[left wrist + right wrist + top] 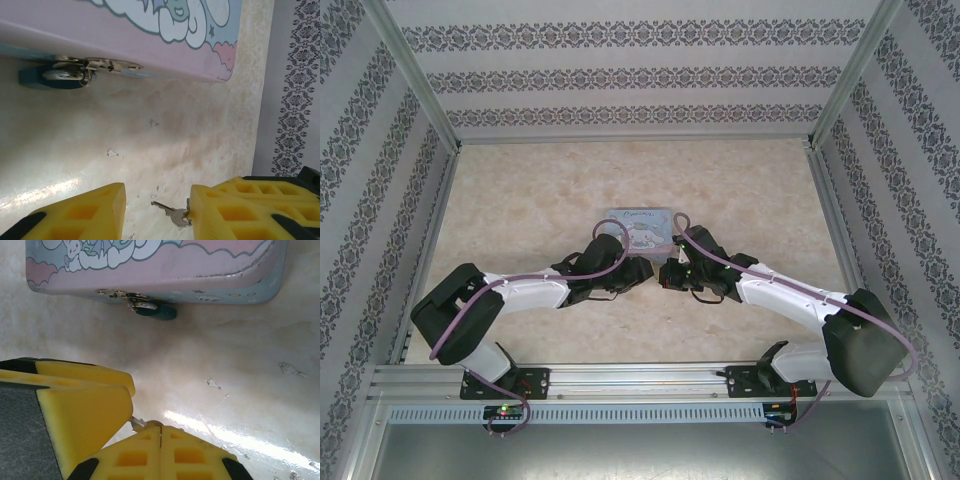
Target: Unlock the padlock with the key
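The tiny padlock [50,77] [157,311], bluish with a thin metal shackle, hangs from the hasp on the front of the pastel cartoon tin [640,226] [150,40] [200,270]. The small metal key [172,215] [137,424] sticks out of my right gripper [161,432] [665,277], which is shut on its head. Its blade points into the gap of my left gripper [157,215] [642,277], which is open around it without touching. Both grippers hover low over the table just in front of the tin, tip to tip.
The beige table [520,210] carries a few small scuffs [112,152]. Patterned walls [640,70] and metal rails [430,240] enclose it on three sides. The tin stands at mid-table, directly beyond both grippers.
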